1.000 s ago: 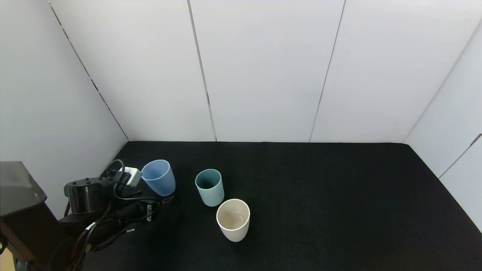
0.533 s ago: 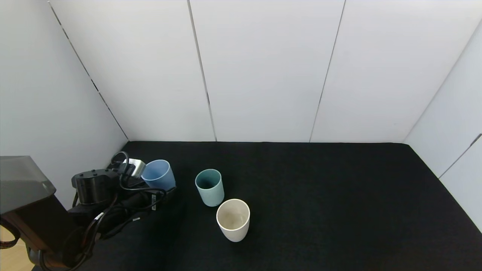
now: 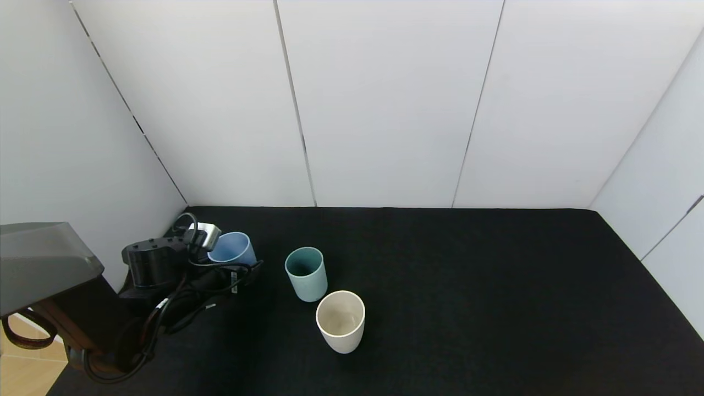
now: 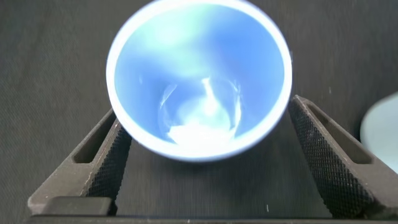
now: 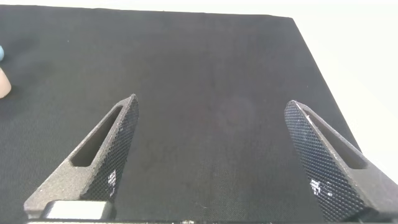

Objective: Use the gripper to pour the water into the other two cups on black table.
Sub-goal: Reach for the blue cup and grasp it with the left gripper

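Our left hand [image 4: 202, 155] sits spread around the blue cup [image 4: 199, 74], not yet clamped; the teal cup [image 3: 306, 273] and white cup [image 3: 341, 321] await pouring.

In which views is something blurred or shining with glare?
Left wrist view: the light blue cup is out of focus, with bright glare inside, between the left pincer fingers. Head view: the cups look sharp. Right wrist view: only even light on the black table.
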{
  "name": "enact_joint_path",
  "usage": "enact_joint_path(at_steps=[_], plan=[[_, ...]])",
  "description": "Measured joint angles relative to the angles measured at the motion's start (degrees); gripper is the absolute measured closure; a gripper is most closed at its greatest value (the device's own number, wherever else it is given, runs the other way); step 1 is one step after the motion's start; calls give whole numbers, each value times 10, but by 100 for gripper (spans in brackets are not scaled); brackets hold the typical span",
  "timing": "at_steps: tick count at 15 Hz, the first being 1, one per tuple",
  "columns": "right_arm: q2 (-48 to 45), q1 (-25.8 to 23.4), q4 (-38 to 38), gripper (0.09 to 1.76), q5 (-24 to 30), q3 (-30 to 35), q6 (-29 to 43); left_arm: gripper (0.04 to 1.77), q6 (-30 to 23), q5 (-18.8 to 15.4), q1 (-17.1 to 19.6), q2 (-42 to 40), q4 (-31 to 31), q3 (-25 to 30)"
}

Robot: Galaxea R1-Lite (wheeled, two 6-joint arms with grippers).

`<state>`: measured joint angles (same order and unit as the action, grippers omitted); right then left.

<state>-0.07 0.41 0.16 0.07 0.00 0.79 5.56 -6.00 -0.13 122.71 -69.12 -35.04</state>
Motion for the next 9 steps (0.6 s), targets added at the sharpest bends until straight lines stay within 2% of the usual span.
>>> enact_joint_path(at_steps=[9], plan=[[0,0,0,14,0,0,0,10,-1,1,7,6,0,-17]])
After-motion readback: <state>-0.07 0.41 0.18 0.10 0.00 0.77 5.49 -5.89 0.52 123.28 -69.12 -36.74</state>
